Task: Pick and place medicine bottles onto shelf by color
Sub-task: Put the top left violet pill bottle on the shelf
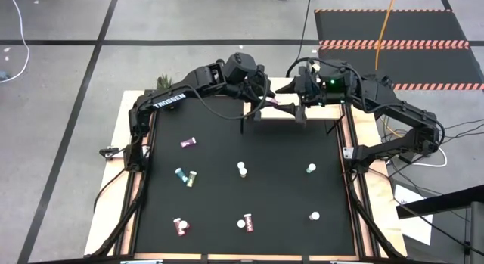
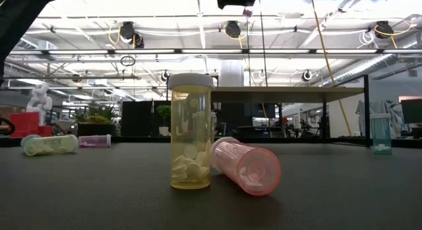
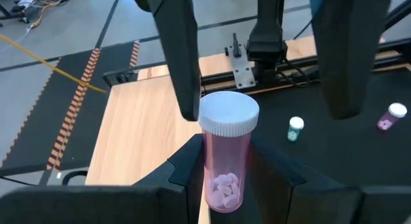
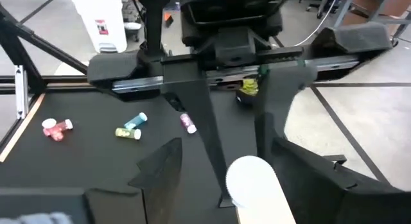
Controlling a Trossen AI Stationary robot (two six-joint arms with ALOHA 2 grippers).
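Note:
A pink medicine bottle (image 3: 225, 166) with a white cap (image 3: 228, 112) hangs in the air over the pale wooden shelf (image 3: 141, 121) at the table's far edge. My left gripper (image 1: 261, 107) is shut on it. My right gripper (image 1: 296, 105) faces it from the table's right, open wide. Its fingers (image 3: 183, 70) stand on either side of the cap, one close beside it and the other well apart. Whether that near finger touches the cap cannot be told. In the right wrist view the cap (image 4: 253, 180) shows between that gripper's own spread fingers. My left gripper pinches the pink bottle's body (image 3: 225, 156) below the cap between its two fingers. The fingers come from the table's left, slanting a little downward. The bottle is lifted clear above the shelf, and its cap end points away from my gripper, toward the right arm.
Loose bottles are scattered over the black table: a purple one (image 1: 188, 143), a teal and yellow pair (image 1: 186, 176), a standing yellow one (image 2: 191, 131), a pink one on its side (image 2: 247, 165), a teal one (image 1: 311, 169), and others by the near edge. A green plant (image 1: 164, 81) stands far left.

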